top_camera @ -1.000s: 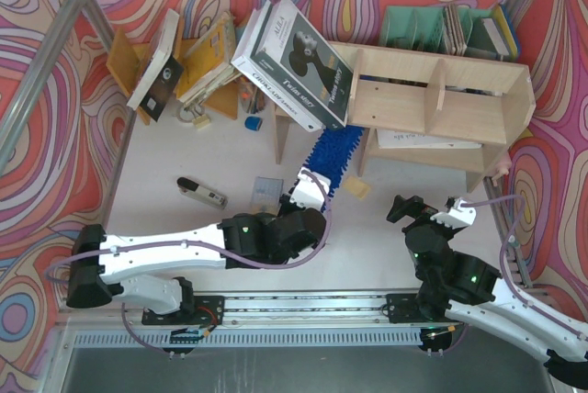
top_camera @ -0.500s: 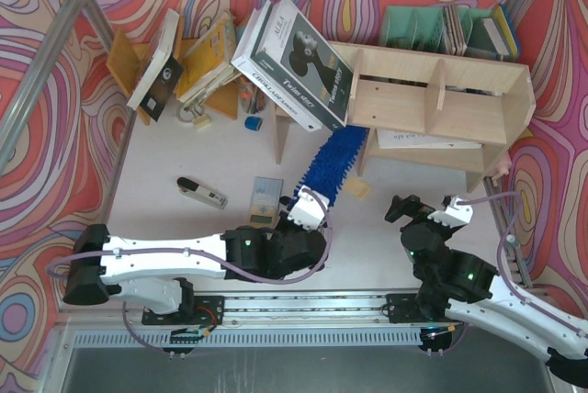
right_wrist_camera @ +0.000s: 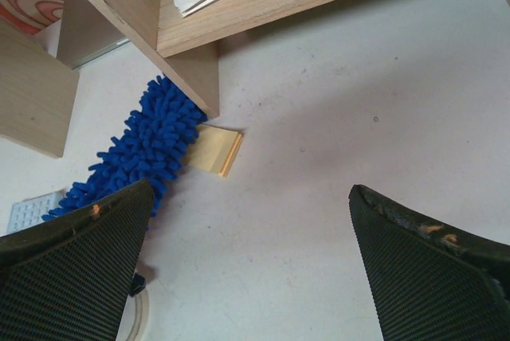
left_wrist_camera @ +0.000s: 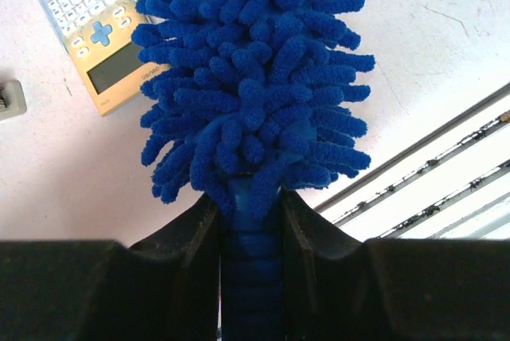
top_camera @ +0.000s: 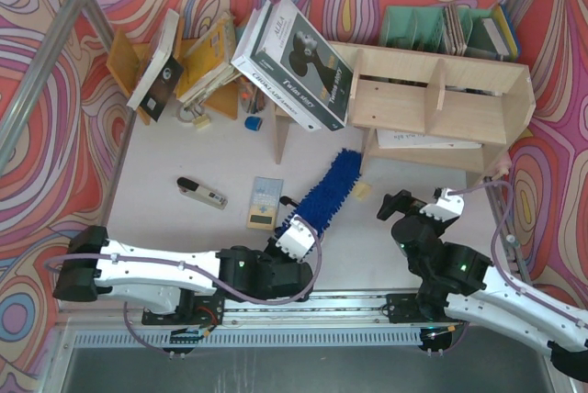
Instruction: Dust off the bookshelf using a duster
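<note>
Well in front of the bookshelf [top_camera: 432, 99], toward the near edge of the counter [top_camera: 184, 154], the left tool [left_wrist_camera: 251, 213] is clamped tight on the duster [top_camera: 329, 187]. Its two fingers press the ribbed blue handle just below where the fluffy head begins. Gripping so close to the head probably gives the arm firm control of each sweep, with little handle left to lever loose. In front of the bookshelf's right half, the right tool [right_wrist_camera: 251, 261] hangs with its jaws spread wide and nothing between them, well apart from the duster. It looks parked out of the way.

The duster's long axis runs on a diagonal, with the handle end nearest the arms and the head pointing away and rightward at the bookshelf. The head sits low over the counter. Its tip meets the foot of an upright divider [right_wrist_camera: 195, 78] in the bookshelf's left part; whether it touches or is just beside, I cannot tell. A calculator [top_camera: 265, 202] lies just left of the head, and a small yellow pad [right_wrist_camera: 215, 150] lies at that same divider foot. The head is outside the compartments, but it was in the left opening a moment ago, so I judge the dusting is already under way.

Farther on, papers [top_camera: 427, 140] rest in the bookshelf's lower compartment, and a large black-and-white box [top_camera: 294, 62] leans on its left end
</note>
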